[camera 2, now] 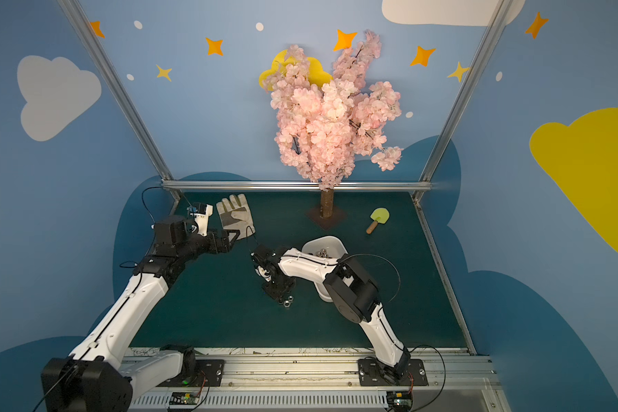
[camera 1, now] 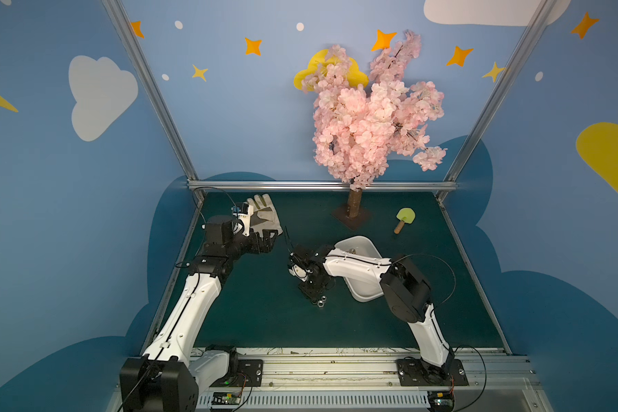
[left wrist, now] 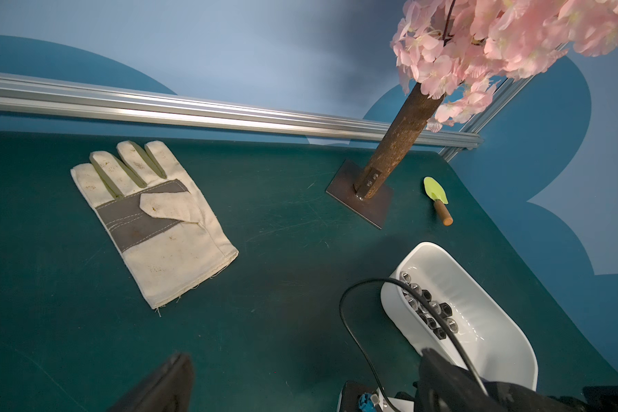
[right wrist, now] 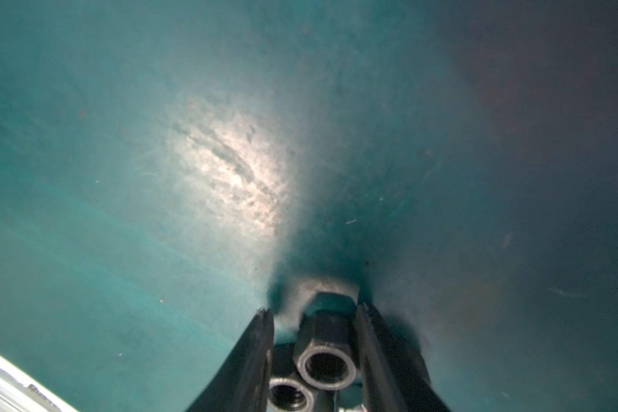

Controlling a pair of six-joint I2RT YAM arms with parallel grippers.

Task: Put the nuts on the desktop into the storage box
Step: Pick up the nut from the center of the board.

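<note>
My right gripper (camera 1: 313,293) (right wrist: 313,314) points down at the desktop (camera 1: 257,321) just left of the white storage box (camera 1: 366,293). Its jaws stand open around a grey hex nut (right wrist: 323,353); one finger is against the nut and a narrow gap shows at the other. A second nut (right wrist: 288,394) lies beside it. In both top views two nuts (camera 1: 320,300) (camera 2: 288,300) show at the fingertips. Several nuts (left wrist: 429,306) (camera 2: 322,253) lie inside the storage box (left wrist: 496,339). My left gripper (camera 1: 270,237) (left wrist: 304,356) hovers open and empty by the glove.
A beige work glove (camera 1: 264,214) (left wrist: 150,221) lies at the back left. The pink blossom tree stands on a brown base plate (camera 1: 352,215) at the back middle. A small green trowel (camera 1: 404,218) lies at the back right. Aluminium rails frame the desktop.
</note>
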